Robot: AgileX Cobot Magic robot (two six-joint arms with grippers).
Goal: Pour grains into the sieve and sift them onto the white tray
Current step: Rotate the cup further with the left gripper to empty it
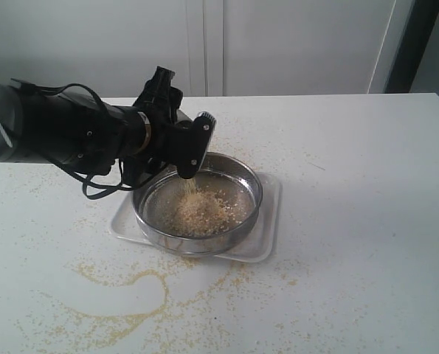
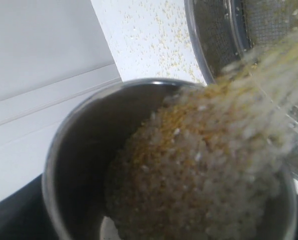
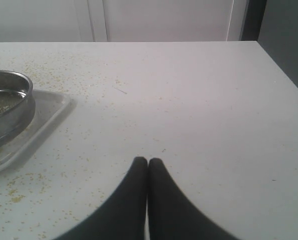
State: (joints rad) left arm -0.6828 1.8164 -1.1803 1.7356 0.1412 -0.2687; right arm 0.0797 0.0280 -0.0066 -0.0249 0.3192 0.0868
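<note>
My left gripper is shut on a small steel cup and holds it tipped over the sieve. Grains slide out of the cup in a thin stream onto a pile on the mesh. The sieve stands on the white tray. In the left wrist view the sieve's rim lies just beyond the cup's lip. My right gripper is shut on nothing, well above the bare table. From there the sieve and tray lie off to one side. The exterior view does not show it.
Spilled grains lie in curved trails on the white table in front of the tray, and thinly around it. A white wall with panel seams runs behind the table. The table's edge shows in the right wrist view.
</note>
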